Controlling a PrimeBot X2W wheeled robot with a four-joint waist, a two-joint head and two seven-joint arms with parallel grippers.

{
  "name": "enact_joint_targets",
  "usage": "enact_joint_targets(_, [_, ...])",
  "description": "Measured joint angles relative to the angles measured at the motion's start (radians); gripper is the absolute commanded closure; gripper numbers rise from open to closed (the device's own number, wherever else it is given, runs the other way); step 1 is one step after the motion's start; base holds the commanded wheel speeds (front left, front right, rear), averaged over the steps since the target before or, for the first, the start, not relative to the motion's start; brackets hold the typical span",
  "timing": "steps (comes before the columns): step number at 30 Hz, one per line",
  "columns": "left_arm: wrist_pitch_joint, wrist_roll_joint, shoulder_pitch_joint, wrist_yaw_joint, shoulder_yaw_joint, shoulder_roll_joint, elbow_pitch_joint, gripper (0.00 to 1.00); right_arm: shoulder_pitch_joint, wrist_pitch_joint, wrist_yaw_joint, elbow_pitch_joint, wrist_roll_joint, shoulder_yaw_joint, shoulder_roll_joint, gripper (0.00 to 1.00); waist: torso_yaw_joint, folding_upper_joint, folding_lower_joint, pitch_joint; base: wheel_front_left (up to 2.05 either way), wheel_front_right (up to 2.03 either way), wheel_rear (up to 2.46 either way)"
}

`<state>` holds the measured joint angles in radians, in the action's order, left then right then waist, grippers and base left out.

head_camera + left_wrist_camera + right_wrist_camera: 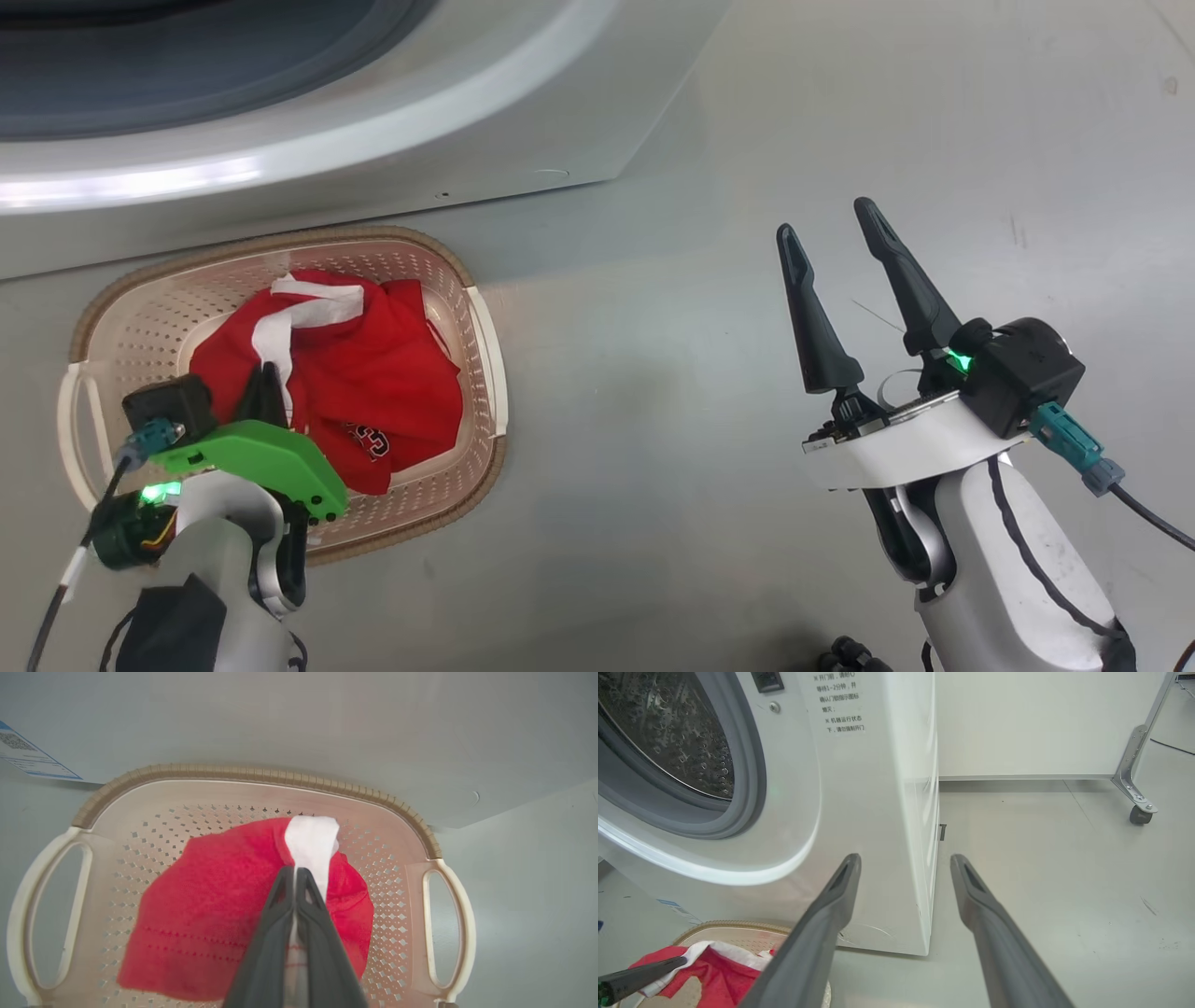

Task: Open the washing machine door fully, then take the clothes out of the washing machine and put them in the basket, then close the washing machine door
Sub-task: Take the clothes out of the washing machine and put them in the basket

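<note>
The clothes [373,383], red with white trim, lie bunched inside the basket [488,355], a small dark logo showing at their near edge; they cover most of the basket's floor, and its perforated walls stay bare on the left and the far side. The basket stands on the grey floor [747,140], at the left of the scene, its far rim just beside the foot of the washing machine [392,168].

The left gripper [295,871] hangs over the basket with its two dark fingers pressed flat together, no gap between them; the tips rest at a white strip of the clothes, which bunches up right at them; whether any cloth is pinched between the tips I cannot tell.

The right gripper [826,219] is well apart to the right, over bare floor; its jaws stand wide, nothing between them and nothing touched. In the right wrist view its fingers [831,905] point toward the machine's near right corner; the machine's round mouth is uncovered there, with the grey seal [752,788] and the steel drum [668,732] behind it.

A blue-edged label [28,756] sits low on the machine's front, to the basket's left. Farther right, a metal leg on a castor [1139,812] stands on the floor by a pale wall.
</note>
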<state>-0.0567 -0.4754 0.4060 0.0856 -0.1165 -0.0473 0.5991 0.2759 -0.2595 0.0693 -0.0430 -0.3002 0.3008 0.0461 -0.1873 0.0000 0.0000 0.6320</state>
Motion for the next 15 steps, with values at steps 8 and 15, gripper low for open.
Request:
enact_joint_targets(8, [0.013,-0.012,0.066,-0.022,0.010,-0.002,0.120,1.00,0.018,0.000,0.000,-0.010,-0.004,0.001,0.001,0.00,-0.016,0.0000,0.0000,0.032,0.00,0.00,0.00])
enact_joint_targets(15, [0.010,-0.036,0.108,-0.056,0.015,-0.001,0.194,0.54,0.027,0.000,-0.001,-0.023,-0.004,-0.001,0.001,0.00,-0.013,0.0000,0.0000,0.028,0.00,0.00,0.00])
